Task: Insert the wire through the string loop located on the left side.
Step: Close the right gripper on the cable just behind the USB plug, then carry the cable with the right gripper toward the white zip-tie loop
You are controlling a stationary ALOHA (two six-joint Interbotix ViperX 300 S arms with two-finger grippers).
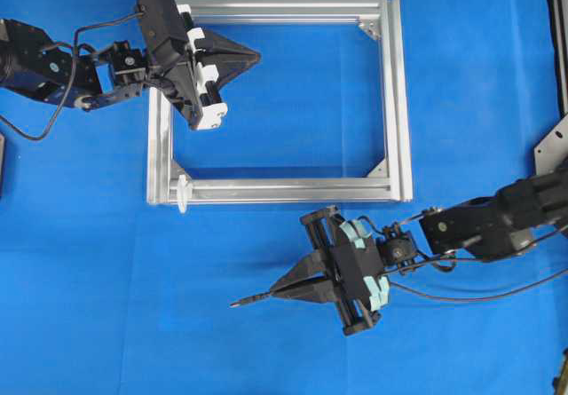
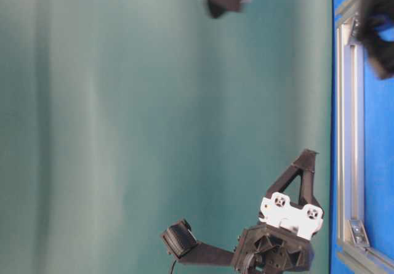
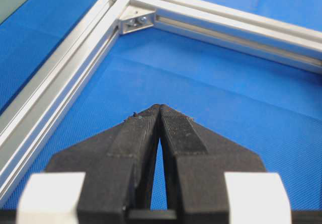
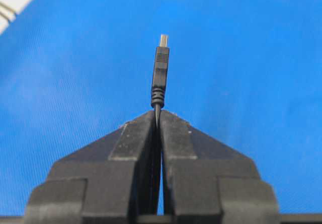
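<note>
On the blue bench [image 1: 461, 75] I see a rectangular silver aluminium frame [image 1: 401, 93] lying flat, with small corner brackets [image 1: 370, 29] inside its angles. I can read no brand, label or writing anywhere, not on the arms, the frame or the plug.

My right gripper [image 1: 277, 294] sits below the frame's lower rail, well apart from it, with its tips pointing toward the left of the overhead view. Its jaws are pressed together on the wire [image 4: 160, 73], and the short dark plug end sticks straight out beyond the fingertips, a small metal tip at its front. From the wrist camera nothing but bare blue cloth lies ahead of the plug.

My left gripper [image 1: 256, 56] is over the upper left part of the frame, its tips reaching into the open middle. Its jaws are fully closed with nothing between them; the wrist view shows only the frame's far corner beyond.

I find the string loop [image 1: 183, 191] as a tiny white piece at the frame's lower left corner, near the end of the bottom rail. Open bench lies between the plug and that loop, and the lower rail runs just beside it.
</note>
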